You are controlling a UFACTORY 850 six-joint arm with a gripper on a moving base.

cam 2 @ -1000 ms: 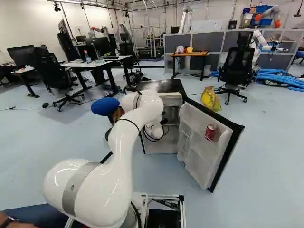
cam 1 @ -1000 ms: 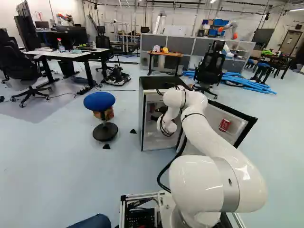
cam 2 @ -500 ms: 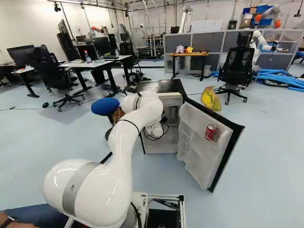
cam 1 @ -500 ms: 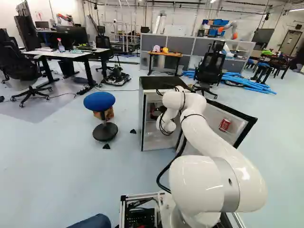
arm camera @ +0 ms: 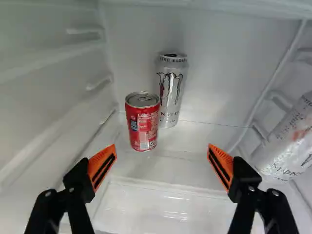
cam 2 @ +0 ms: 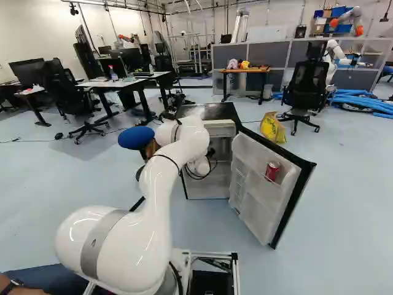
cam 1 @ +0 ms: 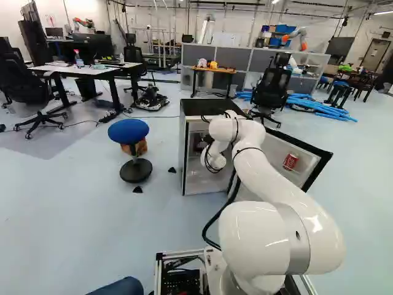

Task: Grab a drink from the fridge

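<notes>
Reaching in: the hand (arm camera: 162,147), its fingers wide apart, faces the red can (arm camera: 142,122) inside the fridge (cam 1: 207,107). A tall silver can (arm camera: 170,92) stands behind it, seemingly near. Next: centre on the red can, then advance.

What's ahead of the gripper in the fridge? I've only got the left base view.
Observer: A red can stands upright ahead, a taller silver can behind it.
Operator: Gripper open or shut?
Observer: Open, holding nothing.
Operator: Any other drinks in there?
Observer: Yes, a third can, tilted, out past the finger farther from the red can.
</notes>
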